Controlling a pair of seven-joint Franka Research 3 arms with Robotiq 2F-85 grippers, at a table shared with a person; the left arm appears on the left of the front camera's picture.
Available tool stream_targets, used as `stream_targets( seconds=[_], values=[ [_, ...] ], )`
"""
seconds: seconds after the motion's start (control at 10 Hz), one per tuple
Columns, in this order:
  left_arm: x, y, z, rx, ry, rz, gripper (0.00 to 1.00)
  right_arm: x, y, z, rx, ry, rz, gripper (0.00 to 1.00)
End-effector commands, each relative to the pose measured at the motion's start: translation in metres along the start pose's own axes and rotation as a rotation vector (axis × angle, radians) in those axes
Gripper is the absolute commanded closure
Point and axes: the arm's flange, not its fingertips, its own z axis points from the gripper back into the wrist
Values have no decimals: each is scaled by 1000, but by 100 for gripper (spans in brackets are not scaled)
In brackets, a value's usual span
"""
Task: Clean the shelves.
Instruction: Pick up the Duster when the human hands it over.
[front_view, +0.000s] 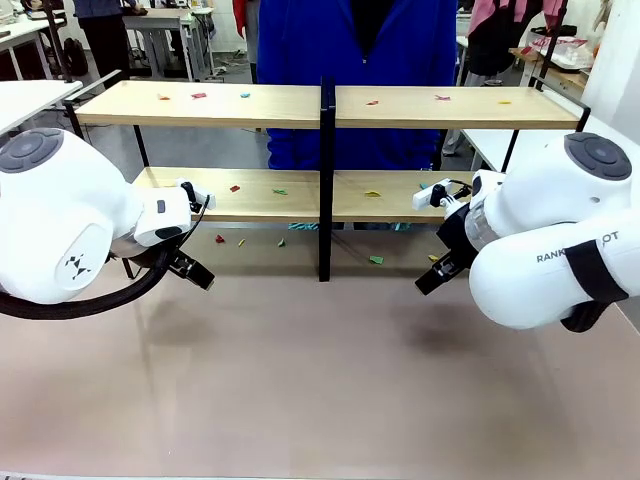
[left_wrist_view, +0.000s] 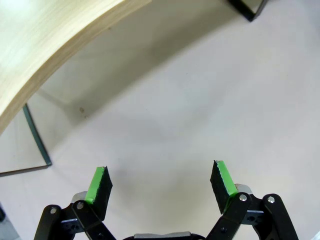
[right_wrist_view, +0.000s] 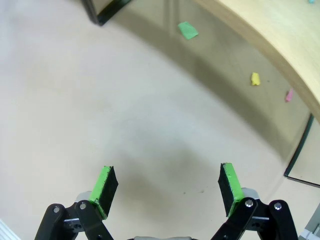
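Shelves (front_view: 280, 104) stand across the far half of the table (front_view: 320, 390), between the robot and the person (front_view: 350, 60), long side facing the arms, so both tiers can be reached from the front. Top board (front_view: 150, 103) and lower board (front_view: 300, 200) each carry a scatter of small coloured scraps (front_view: 234, 188). More lie on the table under the rack, near the post (front_view: 326, 180). That litter looks like what needs clearing. Left gripper (front_view: 192, 270) hangs low just in front of the lower board's left end, and right gripper (front_view: 436, 276) mirrors it at the right end. My read: one arm per half, split at the post. Left wrist view has the fingers (left_wrist_view: 99, 186) spread wide with nothing between them, over bare table, with the board edge curving above. Right wrist view is the same, pads (right_wrist_view: 106, 185) apart and empty, with a green scrap (right_wrist_view: 188, 30) and a yellow scrap (right_wrist_view: 255, 78) ahead on the table by the board's shadow. Both grippers sit below lower-board level and tilt down, so they suit the floor-level scraps first. The boards would need a lift and a reach in. No cleaning done yet, as far as I can tell. The scraps are thin and flat, so pinching them off wood looks fiddly.
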Motion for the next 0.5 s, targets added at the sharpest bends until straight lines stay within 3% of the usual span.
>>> stream_targets(
  seconds=[0.0,0.1,0.4],
  values=[
    [-19,10,56,-213,-11,-110,0,1,-17,51,153,20,34,0],
    [-35,16,117,-236,-97,-129,0,-3,-29,108,150,23,-9,0],
    [-87,17,240,-165,-356,-192,0,-35,-41,240,42,-236,26,0]
  ],
)
